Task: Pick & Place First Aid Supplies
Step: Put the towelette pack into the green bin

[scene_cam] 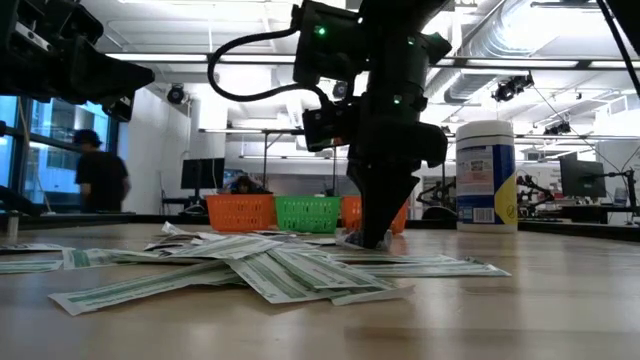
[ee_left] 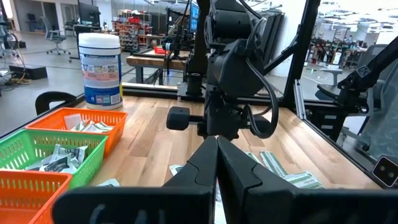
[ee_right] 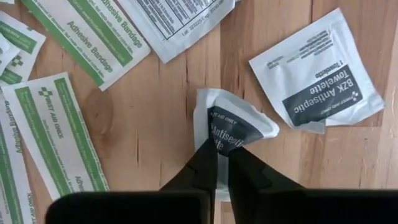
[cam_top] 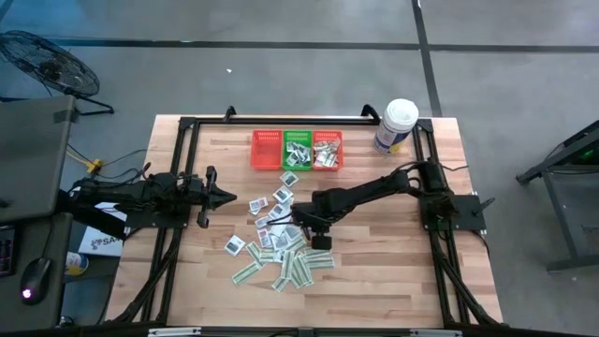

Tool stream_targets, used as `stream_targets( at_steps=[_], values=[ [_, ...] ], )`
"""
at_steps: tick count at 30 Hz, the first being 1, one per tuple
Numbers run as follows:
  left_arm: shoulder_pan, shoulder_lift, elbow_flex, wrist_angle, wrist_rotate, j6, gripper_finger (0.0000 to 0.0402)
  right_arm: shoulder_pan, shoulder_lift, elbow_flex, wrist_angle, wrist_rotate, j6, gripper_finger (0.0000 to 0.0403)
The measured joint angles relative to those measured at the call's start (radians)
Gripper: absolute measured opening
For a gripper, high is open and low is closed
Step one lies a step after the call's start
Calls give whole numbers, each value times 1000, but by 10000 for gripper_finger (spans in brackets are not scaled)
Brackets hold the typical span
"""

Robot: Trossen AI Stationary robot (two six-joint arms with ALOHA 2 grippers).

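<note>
This was a robotics lab or workshop in a large open industrial hall. A butcher-block worktop (cam_top: 374, 271) stood on a grey concrete floor (cam_top: 281, 75) marked with dark lines, with a black metal frame (cam_top: 182, 140) bolted along its edges. Beyond it the room showed exposed ceiling ducts (scene_cam: 520, 40), rows of benches carrying monitors (scene_cam: 200, 172), and a person (scene_cam: 100, 175) standing near tall windows. A floor fan (cam_top: 47, 61) stood beside the worktop.
</note>
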Motion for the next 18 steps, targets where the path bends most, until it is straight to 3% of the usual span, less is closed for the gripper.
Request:
stream_targets(
  at_steps=[18],
  values=[
    [0, 0, 0, 0, 0, 0, 1, -27, 5, 349, -202, 4, -71, 8]
  ],
)
